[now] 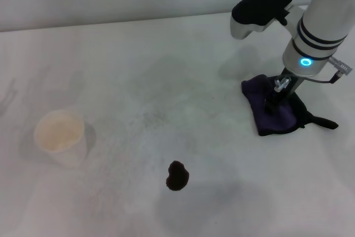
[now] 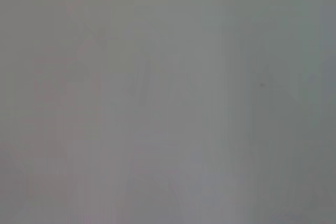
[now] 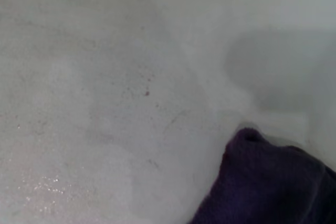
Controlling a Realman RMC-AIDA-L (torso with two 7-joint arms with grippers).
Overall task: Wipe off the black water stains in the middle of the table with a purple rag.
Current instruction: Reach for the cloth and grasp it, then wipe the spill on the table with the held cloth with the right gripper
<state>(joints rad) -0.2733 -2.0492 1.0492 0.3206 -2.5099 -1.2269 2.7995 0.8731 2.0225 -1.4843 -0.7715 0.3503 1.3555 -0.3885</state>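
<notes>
The purple rag (image 1: 259, 97) lies folded on the white table (image 1: 138, 70) at the right, with its thin black loop (image 1: 324, 122) trailing to the right. My right gripper (image 1: 275, 102) is down on the middle of the rag, pointing steeply at the table. A corner of the rag also shows in the right wrist view (image 3: 268, 182). The black water stain (image 1: 177, 175), a small dark lobed blob, sits near the front middle of the table, well to the left of the rag and nearer to me. The left gripper is out of view.
A white paper cup (image 1: 61, 137) stands upright at the left of the table. Faint grey smudges mark the middle of the tabletop (image 1: 166, 98). The left wrist view shows only a blank grey surface.
</notes>
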